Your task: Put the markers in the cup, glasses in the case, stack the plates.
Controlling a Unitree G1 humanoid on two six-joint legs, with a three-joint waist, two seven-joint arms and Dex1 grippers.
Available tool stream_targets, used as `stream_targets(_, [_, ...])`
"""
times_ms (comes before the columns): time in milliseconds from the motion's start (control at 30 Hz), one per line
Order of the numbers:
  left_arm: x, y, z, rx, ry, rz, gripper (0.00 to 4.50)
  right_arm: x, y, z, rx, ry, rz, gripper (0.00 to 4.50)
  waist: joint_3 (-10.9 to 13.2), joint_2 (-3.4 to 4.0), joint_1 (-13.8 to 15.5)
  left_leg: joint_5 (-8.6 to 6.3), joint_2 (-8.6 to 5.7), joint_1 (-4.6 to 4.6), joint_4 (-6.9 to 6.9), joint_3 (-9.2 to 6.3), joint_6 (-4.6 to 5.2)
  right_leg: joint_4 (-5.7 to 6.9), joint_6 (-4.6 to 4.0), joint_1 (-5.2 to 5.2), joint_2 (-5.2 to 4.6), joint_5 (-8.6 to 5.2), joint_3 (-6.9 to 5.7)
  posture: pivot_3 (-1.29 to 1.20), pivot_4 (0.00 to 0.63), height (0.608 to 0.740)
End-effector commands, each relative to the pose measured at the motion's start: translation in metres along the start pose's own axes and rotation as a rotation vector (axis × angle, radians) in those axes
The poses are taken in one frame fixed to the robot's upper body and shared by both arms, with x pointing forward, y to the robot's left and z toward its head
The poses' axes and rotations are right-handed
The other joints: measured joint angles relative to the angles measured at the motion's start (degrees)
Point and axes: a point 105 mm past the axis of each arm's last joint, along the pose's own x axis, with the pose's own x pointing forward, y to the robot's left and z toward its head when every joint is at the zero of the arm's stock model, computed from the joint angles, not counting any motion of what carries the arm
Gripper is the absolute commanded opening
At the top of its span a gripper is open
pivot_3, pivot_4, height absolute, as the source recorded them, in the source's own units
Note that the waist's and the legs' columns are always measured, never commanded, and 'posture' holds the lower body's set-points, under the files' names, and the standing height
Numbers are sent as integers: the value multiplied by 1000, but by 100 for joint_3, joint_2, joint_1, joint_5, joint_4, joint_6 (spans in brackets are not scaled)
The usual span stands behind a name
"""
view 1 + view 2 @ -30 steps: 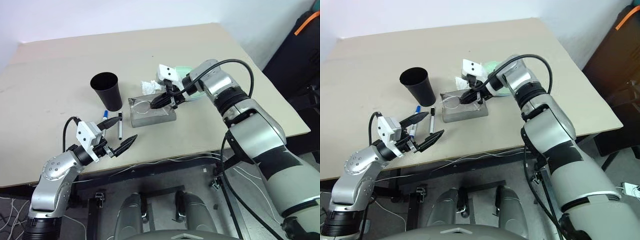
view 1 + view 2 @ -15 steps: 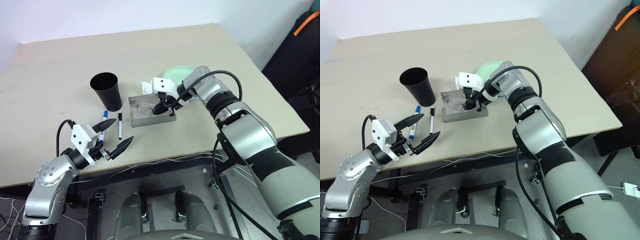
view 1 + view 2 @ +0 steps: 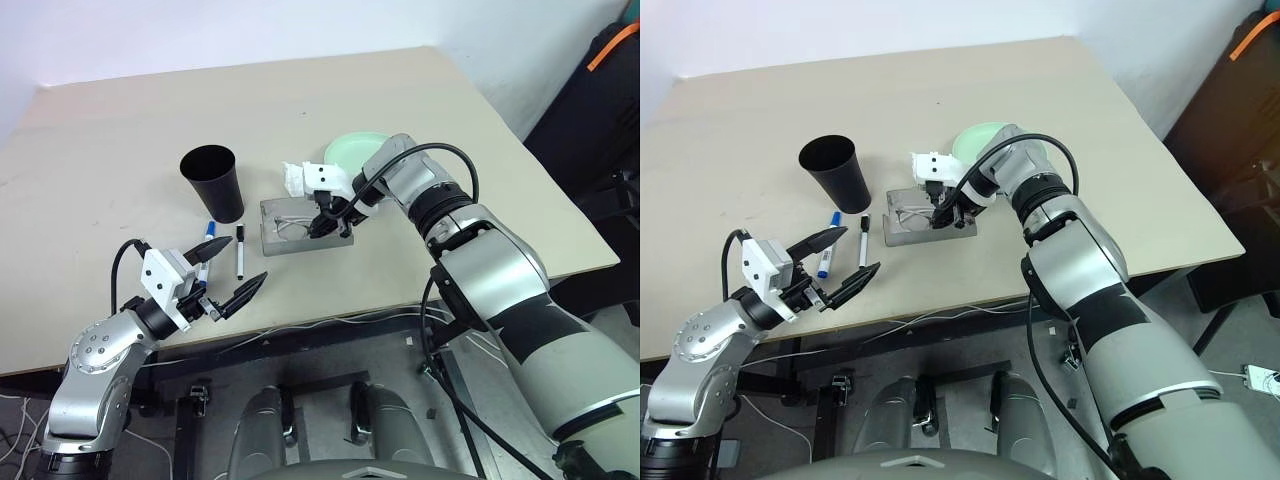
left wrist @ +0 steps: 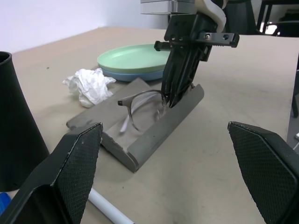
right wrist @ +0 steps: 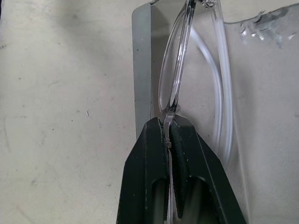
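The glasses [image 4: 142,106], light and fragile, are pinched at the bridge by the right pincer [image 5: 167,140] over the open case [image 4: 154,130]; the left pincer [image 3: 232,274] is held wide, empty.

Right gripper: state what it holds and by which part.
The right gripper holds the glasses, its fingers pinching the frame at the bridge, over the open case.

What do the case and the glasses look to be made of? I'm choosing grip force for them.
The case looks like a hard shell with a matte grey, felt-like covering: it shows no glare and keeps crisp edges. The glasses look like thin clear plastic, with clear glossy lenses, glass or plastic I can't tell. The right end effector is shut on their frame.
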Motion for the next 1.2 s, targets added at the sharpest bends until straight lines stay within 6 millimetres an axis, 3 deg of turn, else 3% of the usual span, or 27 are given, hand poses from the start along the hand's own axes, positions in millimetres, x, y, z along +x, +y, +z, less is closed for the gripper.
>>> stream_targets(33, [1,0,8,30,-28,-10,4500,-3,0,8,-11,-4,14,23,0,0,0,0,0,0,0,0,0,0,0,0,0,0,0,0,150,701])
stream_targets(300, [4,-2,6,28,-35,-19,4500,-1,-6,-8,-17,123,-51,23,0,0,11,0,-1,0,2,1,0,0,0,2,-2,0,0,0,150,701])
stream_targets(567, [5,-3,4,23,-41,-16,4500,-1,-7,-7,-22,150,-62,23,-1,-2,13,0,2,1,0,0,0,0,4,3,-3,0,-3,0,150,701])
stream_targets(733, [5,-3,3,19,-42,-13,4500,0,-4,-5,-62,154,-25,1484,-1,-1,9,0,4,-4,-6,1,0,0,3,-1,-3,1,-7,0,150,701])
stream_targets(933, [5,-5,4,12,-49,-11,4500,-3,-8,10,-34,86,-58,3311,-1,-2,-11,2,2,-1,-8,0,-3,-2,-1,-4,3,0,-2,0,150,701])
stream_targets(1200, [7,-5,4,3,-53,-14,4500,-13,-4,22,27,34,-4,3311,0,-1,-10,3,2,-5,-7,3,-5,0,-5,-10,3,3,1,0,150,701])
